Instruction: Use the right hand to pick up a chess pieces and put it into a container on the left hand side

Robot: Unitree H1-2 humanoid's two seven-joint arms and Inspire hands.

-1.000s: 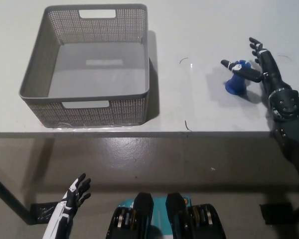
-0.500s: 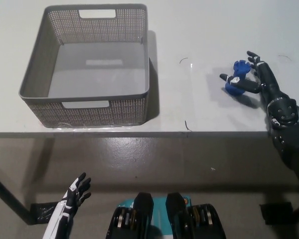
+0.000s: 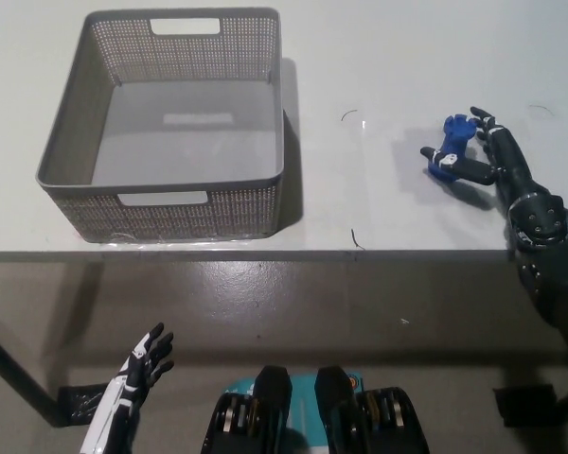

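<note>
Right hand closing around a blue chess piece on the white surface [image 3: 379, 57]

The grey basket [image 3: 265, 175] is sitting well left; the black right hand [image 3: 488, 156] is clasping the tilted blue chess piece [image 3: 448, 149] between its fingers; the white left hand [image 3: 142, 364] is hanging open below the surface edge.

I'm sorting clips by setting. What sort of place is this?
Probably a lab or test room: a plain white table over bare concrete floor, holding only a grey mesh basket and a blue chess piece at the black right hand.
</note>
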